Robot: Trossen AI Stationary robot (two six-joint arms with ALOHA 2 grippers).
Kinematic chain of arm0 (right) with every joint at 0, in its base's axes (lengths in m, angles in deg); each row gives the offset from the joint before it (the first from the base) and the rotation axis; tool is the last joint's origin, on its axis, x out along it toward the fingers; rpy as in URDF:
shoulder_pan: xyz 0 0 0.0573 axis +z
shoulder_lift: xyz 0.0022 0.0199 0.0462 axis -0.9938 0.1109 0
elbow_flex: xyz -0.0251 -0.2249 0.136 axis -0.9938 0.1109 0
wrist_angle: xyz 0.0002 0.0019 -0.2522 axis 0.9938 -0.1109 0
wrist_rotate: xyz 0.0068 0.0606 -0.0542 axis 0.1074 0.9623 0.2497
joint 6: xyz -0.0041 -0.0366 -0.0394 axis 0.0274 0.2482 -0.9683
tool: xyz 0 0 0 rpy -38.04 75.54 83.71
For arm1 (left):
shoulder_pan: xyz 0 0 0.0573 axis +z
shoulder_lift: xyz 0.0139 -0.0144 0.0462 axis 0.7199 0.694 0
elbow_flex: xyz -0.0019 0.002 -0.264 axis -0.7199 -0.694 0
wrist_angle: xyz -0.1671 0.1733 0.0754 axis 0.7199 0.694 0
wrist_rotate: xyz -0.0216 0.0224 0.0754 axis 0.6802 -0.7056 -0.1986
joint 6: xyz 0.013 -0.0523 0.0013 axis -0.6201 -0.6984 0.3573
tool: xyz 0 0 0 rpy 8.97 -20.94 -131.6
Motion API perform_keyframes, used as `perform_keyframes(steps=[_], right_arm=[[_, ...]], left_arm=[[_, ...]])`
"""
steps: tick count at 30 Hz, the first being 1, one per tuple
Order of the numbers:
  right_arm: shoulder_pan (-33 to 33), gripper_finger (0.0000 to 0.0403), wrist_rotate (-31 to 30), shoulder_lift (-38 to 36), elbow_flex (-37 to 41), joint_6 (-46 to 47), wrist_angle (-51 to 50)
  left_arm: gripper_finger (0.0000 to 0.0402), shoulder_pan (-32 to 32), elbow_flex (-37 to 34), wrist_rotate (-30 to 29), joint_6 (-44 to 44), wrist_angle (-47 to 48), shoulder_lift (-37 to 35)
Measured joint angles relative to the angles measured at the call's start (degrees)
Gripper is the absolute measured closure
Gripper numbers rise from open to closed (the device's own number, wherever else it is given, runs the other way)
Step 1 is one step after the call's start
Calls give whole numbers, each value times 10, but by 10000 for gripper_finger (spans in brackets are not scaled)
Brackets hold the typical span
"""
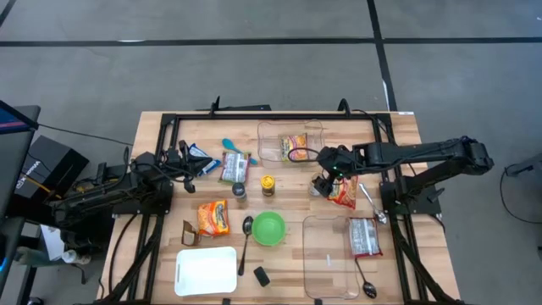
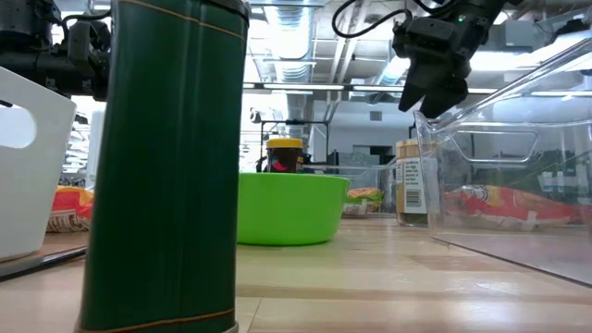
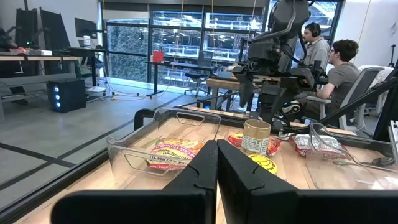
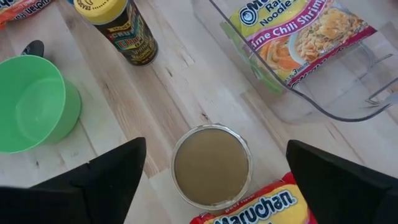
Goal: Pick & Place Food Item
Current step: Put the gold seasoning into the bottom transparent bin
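A small round can with a tan lid [image 4: 211,165] stands upright on the wooden table, right beside a red Maruchan noodle packet [image 4: 261,208]. My right gripper [image 4: 214,149] hovers open above the can, slanting down, one finger on either side of it and clear of it; the high view shows that gripper [image 1: 324,181] at the table's middle right. In the low view it [image 2: 435,88] hangs well above the can [image 2: 412,194]. My left gripper [image 3: 216,168] waits shut and level at the table's left edge [image 1: 182,161], holding nothing.
A yellow-lidded jar [image 1: 268,184], a green bowl [image 1: 269,228] and a spoon [image 1: 246,241] sit left of the can. A clear bin [image 1: 290,142] with a noodle packet stands at the far edge, another bin [image 1: 339,254] near right. White tray [image 1: 206,271] near left. People sit beyond the table.
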Motion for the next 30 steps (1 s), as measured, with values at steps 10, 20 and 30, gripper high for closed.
perform_keyframes(steps=[10,20,30], right_arm=[[8,25,-16,0,17,0,11],[34,26,-49,0,32,-2,32],[39,26,-53,36,33,-16,34]], left_arm=[[401,0,0,0,0,0,0],[401,0,0,0,0,0,0],[401,0,0,0,0,0,0]])
